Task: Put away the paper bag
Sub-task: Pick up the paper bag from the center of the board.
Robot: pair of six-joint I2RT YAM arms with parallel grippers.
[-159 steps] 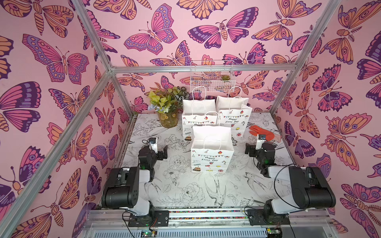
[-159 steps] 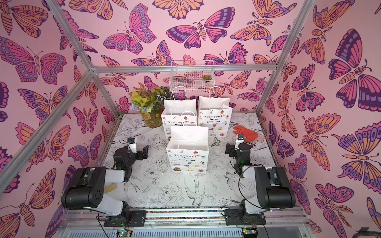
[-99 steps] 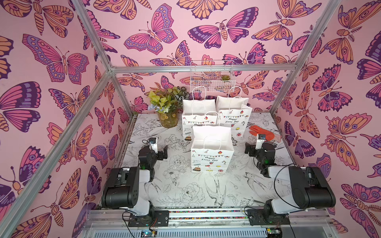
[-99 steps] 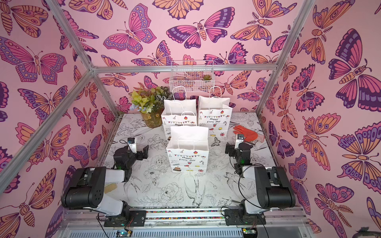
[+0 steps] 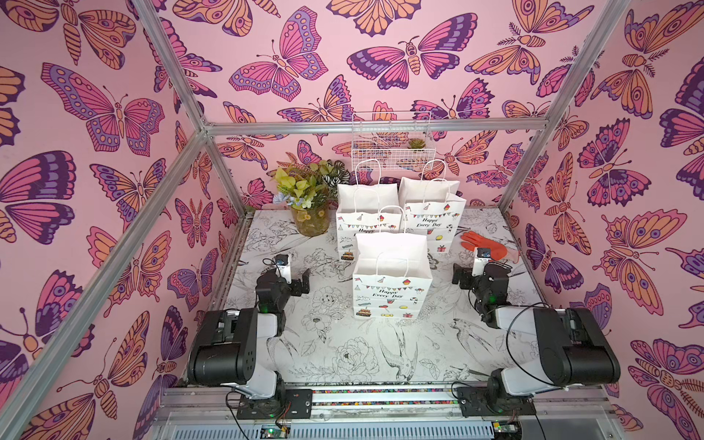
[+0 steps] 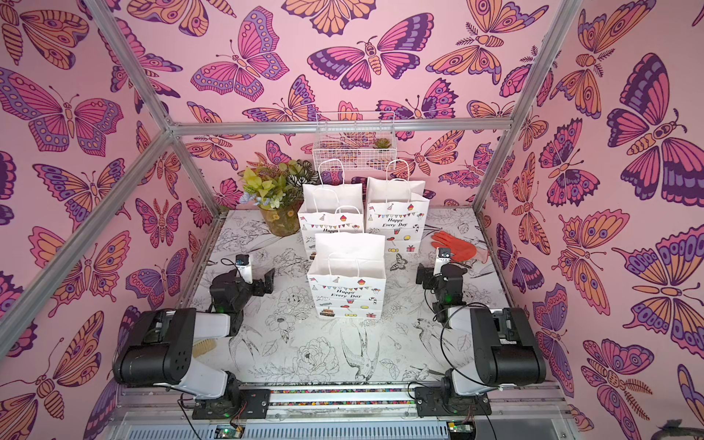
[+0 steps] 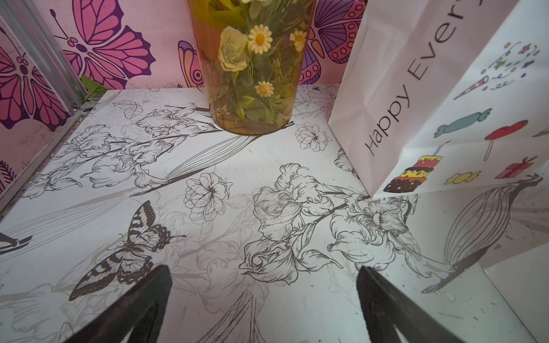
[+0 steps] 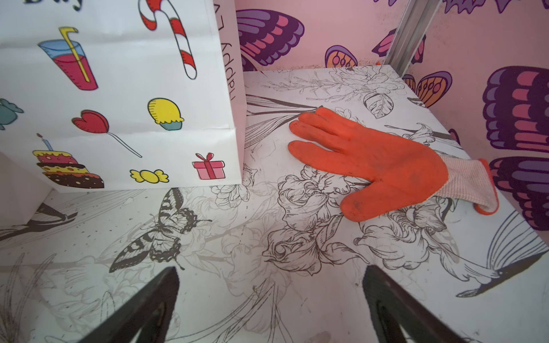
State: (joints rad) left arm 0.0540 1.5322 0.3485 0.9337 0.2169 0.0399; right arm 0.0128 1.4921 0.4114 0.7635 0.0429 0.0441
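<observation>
Nothing has moved: the nearest paper bag (image 5: pixel 392 282) stands upright at the middle of the table (image 5: pixel 335 354) (two more bags (image 5: pixel 365 224) (image 5: pixel 432 224) toward the far edge), both arms' jaws spread, holding nothing.

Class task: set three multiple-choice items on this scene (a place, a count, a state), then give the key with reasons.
1. How many white printed paper bags stand here? A) two B) three C) five
2. Where is the orange rubber-coated work glove? A) hanging up B) inside a bag C) flat on the flower-printed table
3. How do the jaws of the left gripper and right gripper stand? A) open, empty B) shut, empty C) shut on the glove
B: one in front, two behind. C: it lies flat there. A: wide gaps, nothing gripped.
</observation>
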